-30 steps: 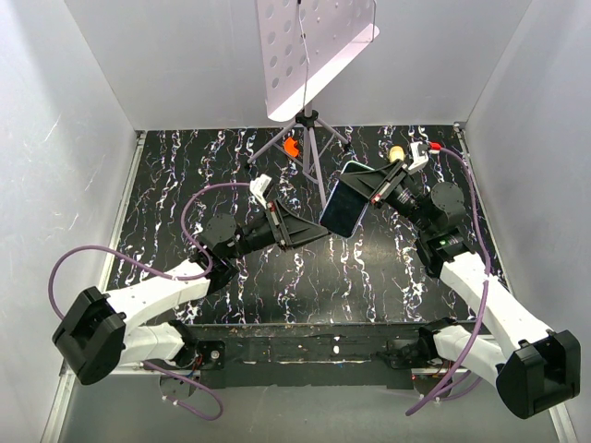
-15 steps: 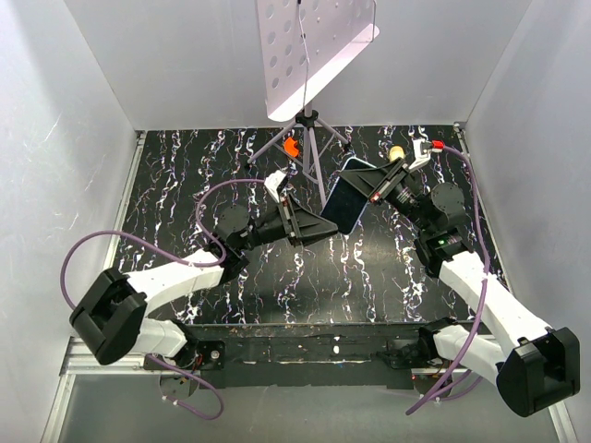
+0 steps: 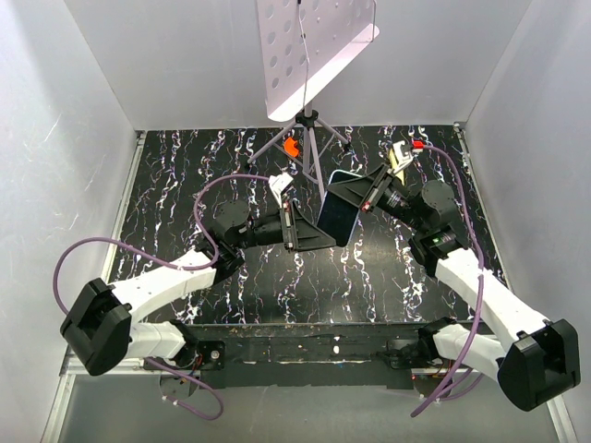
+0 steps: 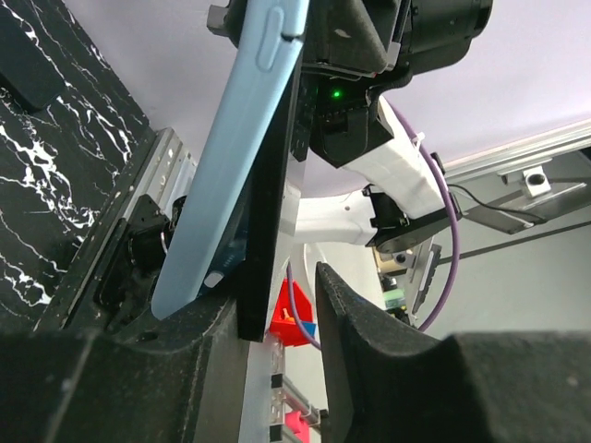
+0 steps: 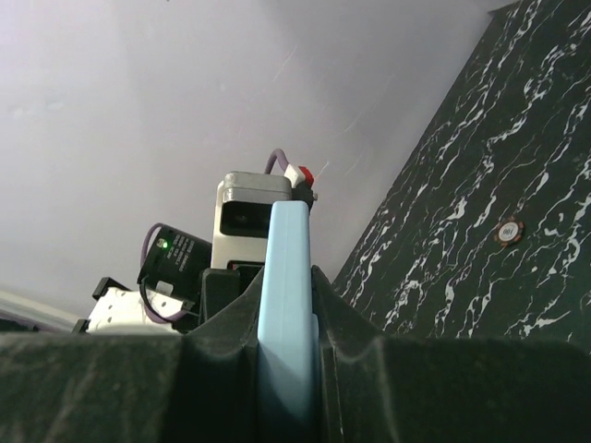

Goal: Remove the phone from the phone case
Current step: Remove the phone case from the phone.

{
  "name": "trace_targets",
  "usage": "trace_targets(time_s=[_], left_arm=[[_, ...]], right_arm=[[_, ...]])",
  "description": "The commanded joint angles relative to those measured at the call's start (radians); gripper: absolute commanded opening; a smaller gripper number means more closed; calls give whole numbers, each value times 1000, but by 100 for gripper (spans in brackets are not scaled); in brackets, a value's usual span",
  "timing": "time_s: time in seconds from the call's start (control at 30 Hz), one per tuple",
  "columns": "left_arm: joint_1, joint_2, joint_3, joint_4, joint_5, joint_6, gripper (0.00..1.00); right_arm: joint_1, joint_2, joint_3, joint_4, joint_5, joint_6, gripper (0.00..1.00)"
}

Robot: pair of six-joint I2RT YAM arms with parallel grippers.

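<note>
My right gripper (image 3: 358, 192) is shut on the light blue phone case (image 3: 343, 174) and holds it tilted above the middle of the table. The phone (image 3: 336, 220) is in it, dark screen facing the top camera. In the right wrist view the case's edge (image 5: 288, 305) stands clamped between both fingers. My left gripper (image 3: 312, 234) is open at the phone's lower end. In the left wrist view the case (image 4: 231, 157) and the dark phone (image 4: 270, 221) hang between my open left gripper (image 4: 282, 314). The phone's end lies close to one finger and apart from the other finger (image 4: 369, 341).
A tripod (image 3: 309, 138) with a white perforated board (image 3: 309, 55) stands at the back centre, an orange piece (image 3: 292, 146) by its legs. White walls close in on three sides. A small round disc (image 5: 509, 230) lies on the black marbled table (image 3: 185, 175).
My left gripper has moved only slightly, its jaws still at the phone's lower end. My right gripper has shifted slightly left and tilted the cased phone more upright.
</note>
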Motion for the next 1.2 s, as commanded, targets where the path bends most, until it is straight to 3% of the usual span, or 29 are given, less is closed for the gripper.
trace_targets(time_s=[0.0, 0.5, 0.8, 1.1, 1.17], left_arm=[[15, -68, 80, 14, -44, 79, 31], [13, -8, 108, 106, 42, -4, 21], [15, -3, 151, 20, 64, 66, 26], [21, 8, 161, 2, 61, 86, 11], [21, 8, 154, 25, 50, 68, 18]], right_arm=[[44, 5, 39, 2, -187, 9, 1], [134, 74, 124, -140, -169, -102, 1], [136, 79, 116, -149, -219, -112, 1], [150, 82, 121, -140, -247, -111, 1], [154, 82, 122, -140, -247, -111, 1]])
